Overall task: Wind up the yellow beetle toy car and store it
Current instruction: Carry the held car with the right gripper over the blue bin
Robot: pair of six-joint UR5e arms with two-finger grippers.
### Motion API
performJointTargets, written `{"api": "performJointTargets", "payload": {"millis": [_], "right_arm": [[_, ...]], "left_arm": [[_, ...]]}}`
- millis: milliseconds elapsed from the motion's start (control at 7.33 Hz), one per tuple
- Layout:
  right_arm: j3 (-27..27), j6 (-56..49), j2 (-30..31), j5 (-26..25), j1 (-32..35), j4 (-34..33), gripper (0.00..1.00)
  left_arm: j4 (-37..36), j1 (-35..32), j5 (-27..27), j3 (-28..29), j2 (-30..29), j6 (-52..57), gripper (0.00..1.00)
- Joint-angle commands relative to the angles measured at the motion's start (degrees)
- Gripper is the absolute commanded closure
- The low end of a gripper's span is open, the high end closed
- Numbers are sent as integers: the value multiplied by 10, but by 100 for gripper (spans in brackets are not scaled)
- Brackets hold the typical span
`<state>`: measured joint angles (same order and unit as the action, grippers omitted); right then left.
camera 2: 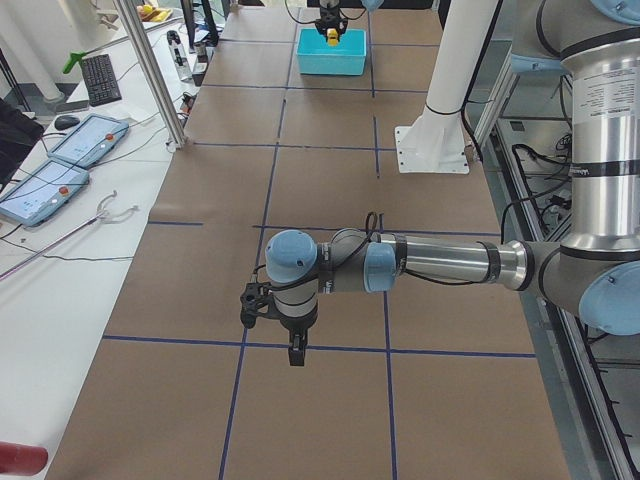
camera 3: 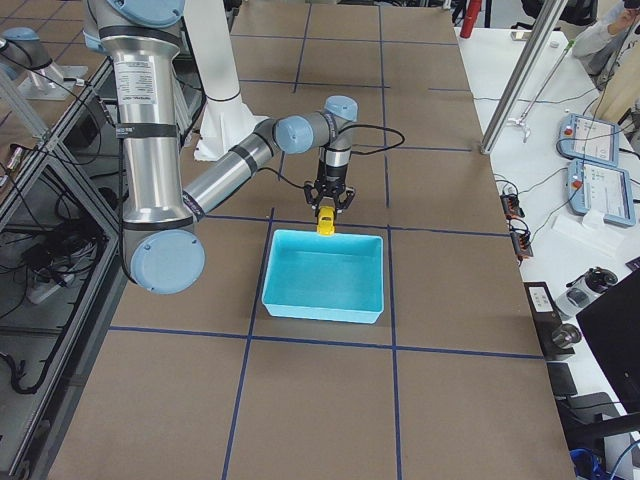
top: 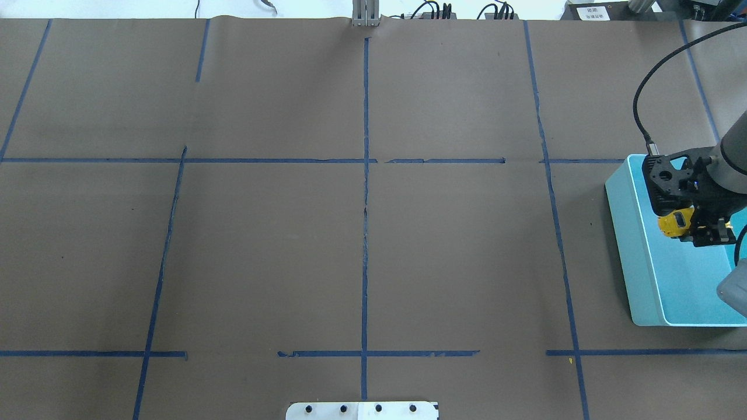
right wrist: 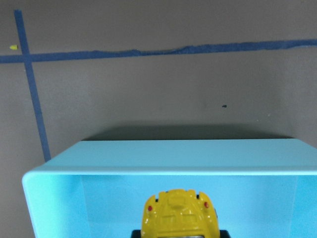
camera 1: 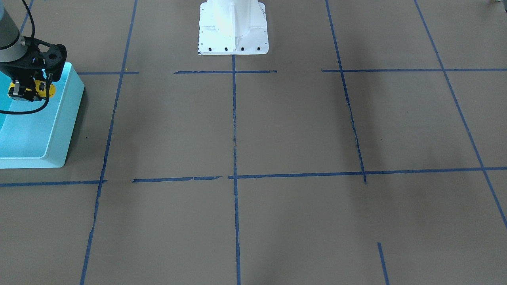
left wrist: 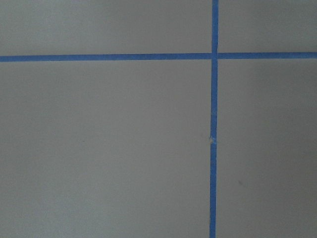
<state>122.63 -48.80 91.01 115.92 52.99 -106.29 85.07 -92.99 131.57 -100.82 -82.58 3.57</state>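
The right end effector [top: 693,228] was closed on the small bright-yellow beetle-shaped toy car [top: 674,223], its black fingers pinching the body from either side. In the wrist view, the end of the car with two tiny red lamps showed between them. The car hung in the air over the inside of the turquoise plastic bin [top: 630,245], just beside the bin wall that faced the middle of the tabletop. Whether it sat below the rim could not be told.

The toy looked light and stiff, with a glossy, rounded hard shell that would probably slip under a pinch across the domed roof. The flatter flanks between the wheels seemed the surer place to hold it. Small free-rolling wheels and a wound spring suggested it might scoot or bump the bin wall once let go, so a low release seemed wise.

The left end effector [camera 2: 296,354] hung well above the brown paper-covered tabletop [top: 262,245], near a crossing of blue tape lines [left wrist: 214,148] and well apart from the bin. Only a side camera showed it, so whether it was open or closed could not be told.
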Motion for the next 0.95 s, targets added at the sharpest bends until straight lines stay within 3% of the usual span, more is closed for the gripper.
{"api": "performJointTargets", "payload": {"millis": [0,682,818], "right_arm": [[-65,28,80,4,5,193,97],[-193,111,101,19,3,416,98],[-204,117,101,24,2,426,97]], "left_arm": [[15,0,0,3,3,-1,1],[32,0,3,11,3,0,1],[32,0,4,11,3,0,1]]}}
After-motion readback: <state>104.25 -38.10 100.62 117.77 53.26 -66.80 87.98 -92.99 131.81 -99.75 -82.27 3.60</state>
